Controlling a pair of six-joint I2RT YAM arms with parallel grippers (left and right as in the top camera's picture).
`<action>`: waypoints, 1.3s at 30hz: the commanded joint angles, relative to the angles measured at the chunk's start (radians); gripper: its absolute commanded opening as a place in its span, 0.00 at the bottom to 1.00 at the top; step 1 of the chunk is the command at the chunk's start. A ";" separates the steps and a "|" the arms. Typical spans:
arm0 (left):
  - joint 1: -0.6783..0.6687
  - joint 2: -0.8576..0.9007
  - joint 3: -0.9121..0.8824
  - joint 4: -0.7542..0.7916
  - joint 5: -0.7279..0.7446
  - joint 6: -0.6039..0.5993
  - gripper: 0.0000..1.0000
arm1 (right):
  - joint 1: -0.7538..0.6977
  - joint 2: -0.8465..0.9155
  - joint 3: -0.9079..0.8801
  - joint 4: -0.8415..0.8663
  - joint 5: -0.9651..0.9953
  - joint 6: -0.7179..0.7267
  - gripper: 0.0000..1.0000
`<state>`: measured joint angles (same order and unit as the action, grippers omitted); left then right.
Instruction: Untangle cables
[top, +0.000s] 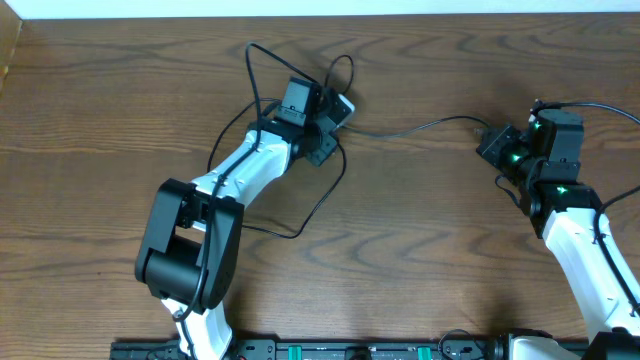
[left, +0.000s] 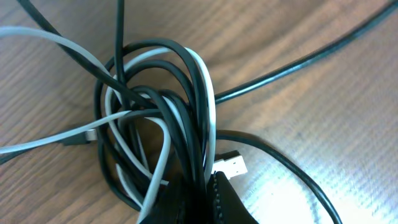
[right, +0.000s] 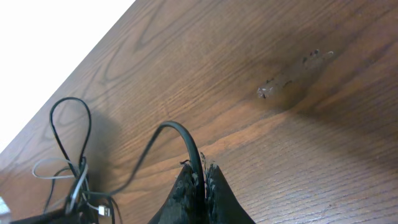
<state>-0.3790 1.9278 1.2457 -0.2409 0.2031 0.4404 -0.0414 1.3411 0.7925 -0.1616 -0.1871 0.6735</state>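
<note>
Since both grippers are already clamped down, this looks like the pull-apart step to me. The left gripper (left: 205, 186) has its fingers pressed together on a bunch of strands at the edge of the knot (left: 155, 118), black and white both, so the knot sits right at its tips on the wooden table (top: 420, 250). The right gripper (right: 203, 168), well off to the right of the left gripper, is pinching one black strand (top: 420, 127) that runs back to it. I'd draw that strand away slow and low, use the left one as the anchor, and stop if the loops cinch tighter. The tangle itself is several glossy black loops with pale grey-white cord threading through. A small white plug (left: 231, 165) pokes out just beside the left fingertips.
</note>
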 joint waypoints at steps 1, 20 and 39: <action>0.059 -0.099 0.036 0.003 -0.013 -0.146 0.08 | 0.004 -0.001 0.004 0.001 -0.003 0.001 0.01; 0.627 -0.356 0.035 -0.117 -0.008 -0.472 0.08 | 0.004 -0.001 0.004 0.001 -0.003 -0.017 0.01; 0.951 -0.356 0.035 -0.248 0.034 -0.554 0.08 | 0.004 -0.001 0.004 0.001 -0.003 -0.016 0.01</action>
<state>0.4496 1.5944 1.2480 -0.5217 0.4198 -0.0647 0.0208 1.3411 0.7925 -0.1574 -0.4744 0.6697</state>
